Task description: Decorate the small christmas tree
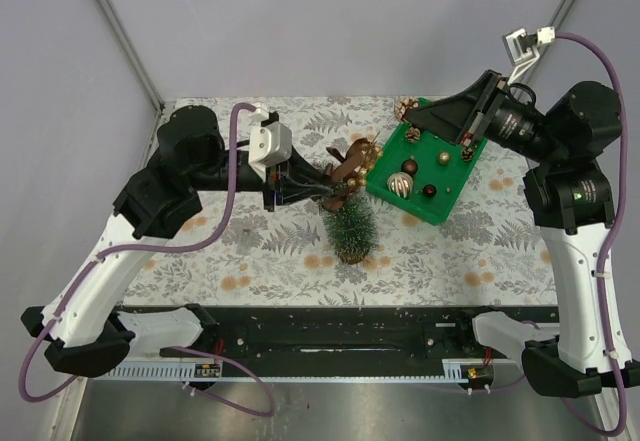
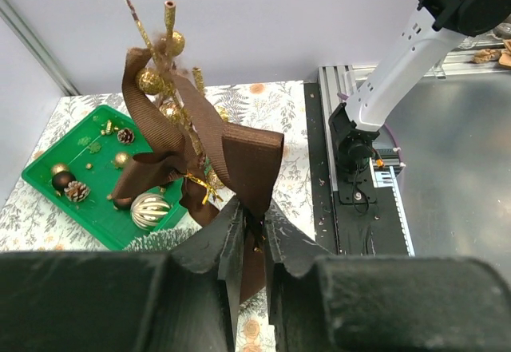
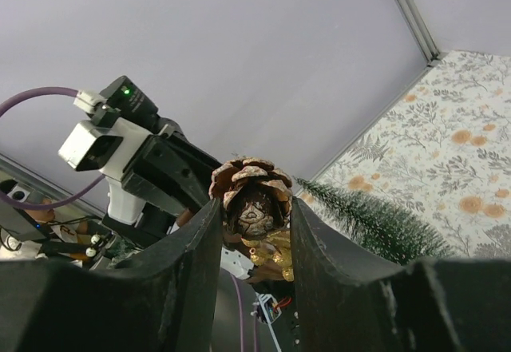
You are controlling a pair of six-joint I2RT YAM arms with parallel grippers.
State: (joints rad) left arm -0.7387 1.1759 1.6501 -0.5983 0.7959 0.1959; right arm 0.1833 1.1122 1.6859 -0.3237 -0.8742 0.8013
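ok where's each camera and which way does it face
top external: above and behind the arms, looking down at the table; left arm and right arm show.
left wrist: behind the left gripper, which grips a brown bow; faces the green tray and right arm.
right wrist: behind the right gripper, which grips a pine cone; faces the left arm and small christmas tree.
shared: top and right wrist both show the tree.
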